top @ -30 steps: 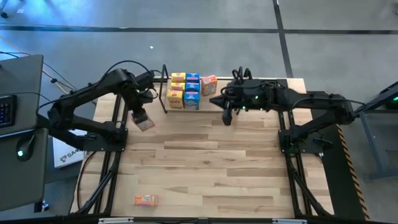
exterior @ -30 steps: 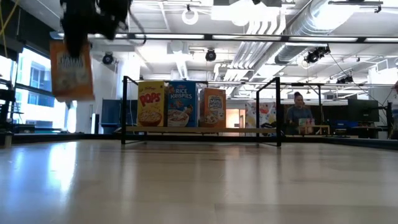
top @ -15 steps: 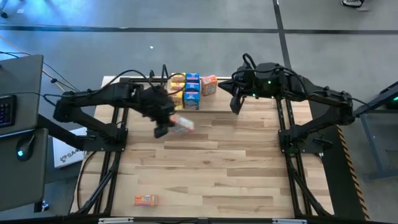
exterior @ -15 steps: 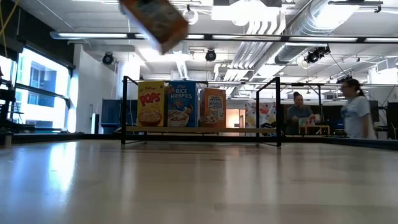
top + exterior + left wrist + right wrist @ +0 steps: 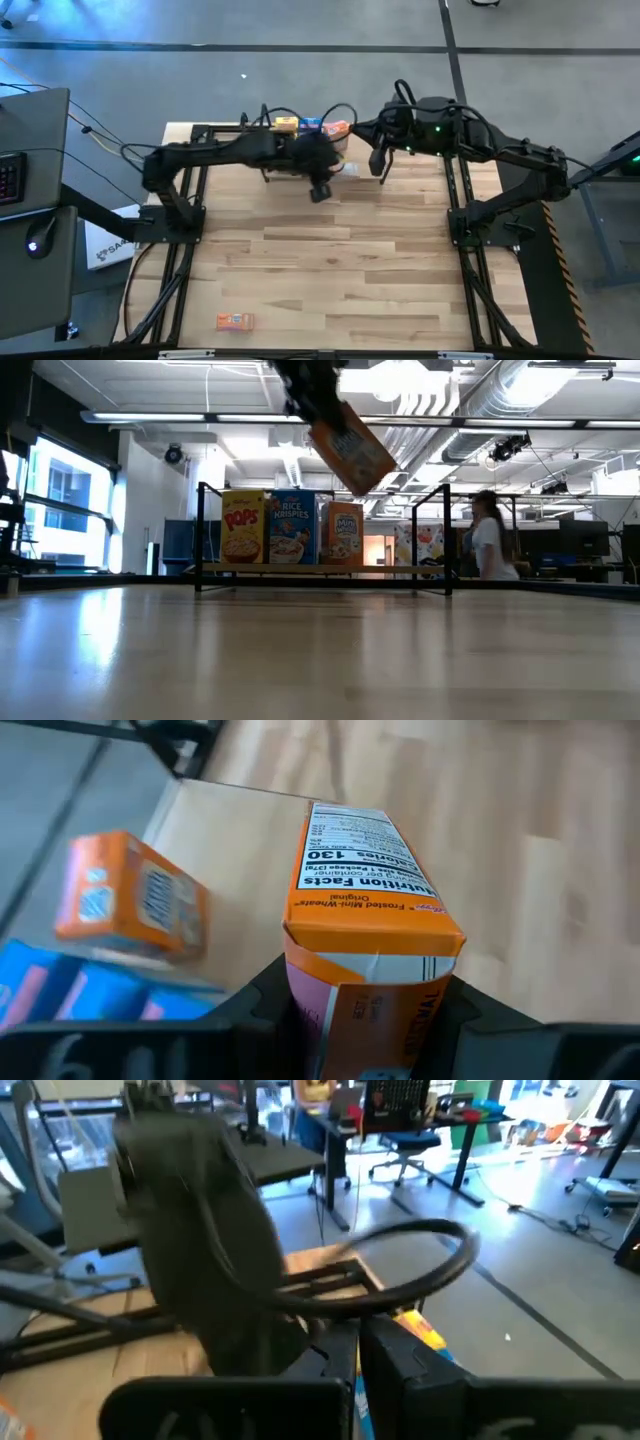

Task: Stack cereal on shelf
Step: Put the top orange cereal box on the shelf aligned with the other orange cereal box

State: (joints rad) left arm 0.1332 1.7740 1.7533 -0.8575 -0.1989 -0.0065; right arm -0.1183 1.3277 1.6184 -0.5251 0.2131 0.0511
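A lone orange cereal box (image 5: pixel 234 321) lies flat near the counter's (image 5: pixel 330 270) front edge. At the back, the shelf (image 5: pixel 320 568) holds upright cereal boxes (image 5: pixel 291 528) in yellow, blue and orange. The left claw (image 5: pixel 322 187), reaching across in front of the shelf, is clamped on a tilted orange box (image 5: pixel 352 448) held above the shelf's right part. The right claw (image 5: pixel 379 172) hangs beside the shelf's right end, its fingers together.
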